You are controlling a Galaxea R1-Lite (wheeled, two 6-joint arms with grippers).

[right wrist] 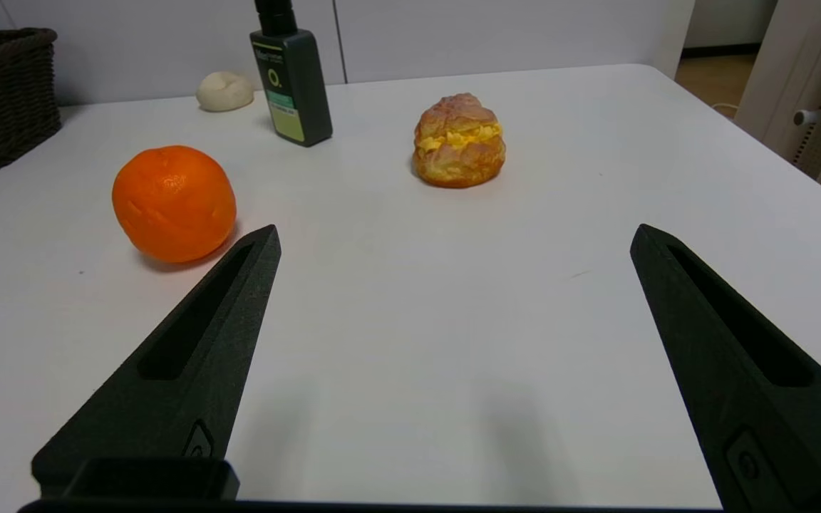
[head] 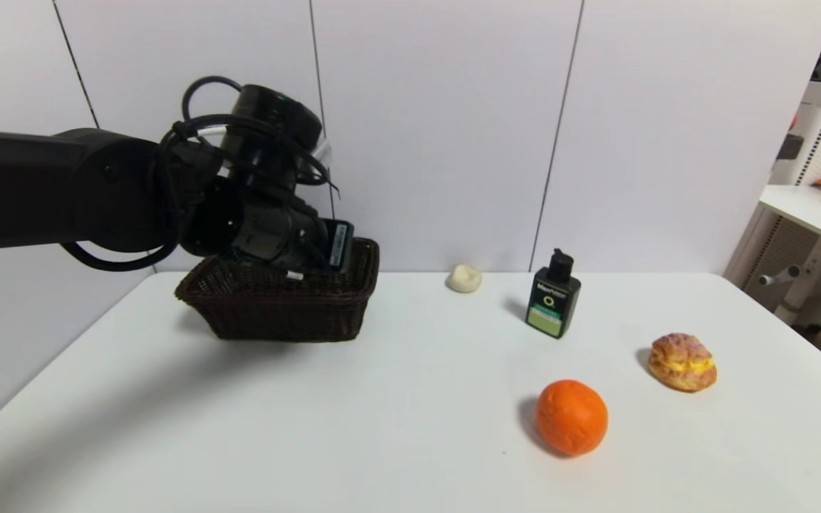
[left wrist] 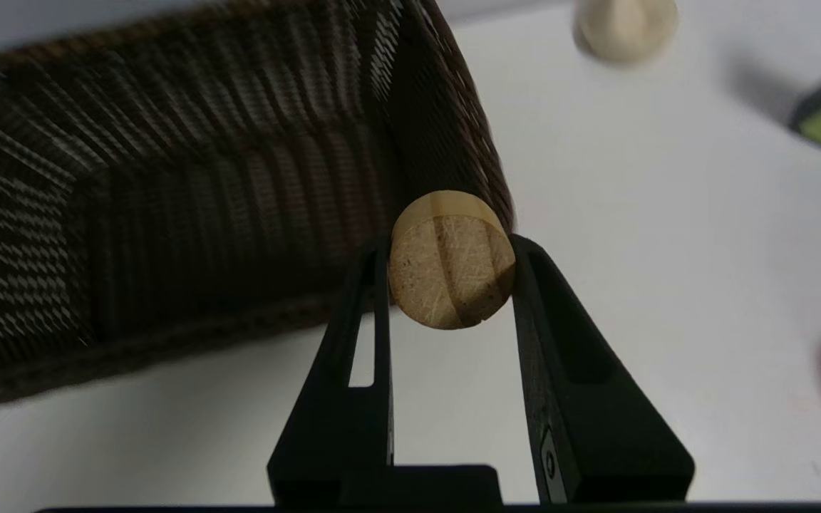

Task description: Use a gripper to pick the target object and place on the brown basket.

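Note:
My left gripper (left wrist: 450,246) is shut on the target object (left wrist: 450,267), a small tan-brown round lump with darker stripes, pinched between both black fingers. It is held above the brown basket (left wrist: 168,178), right at the rim of the basket's end wall nearest the table's middle. In the head view the left gripper (head: 311,260) hangs over the dark woven basket (head: 289,303) at the table's back left, and the lump is hidden there. My right gripper (right wrist: 453,239) is open and empty, low over the table near the front right.
An orange (head: 571,417) and a golden cream puff (head: 683,362) lie at the front right. A dark green bottle (head: 553,299) and a cream-white lump (head: 465,278) stand further back. A side table (head: 809,210) stands beyond the right edge.

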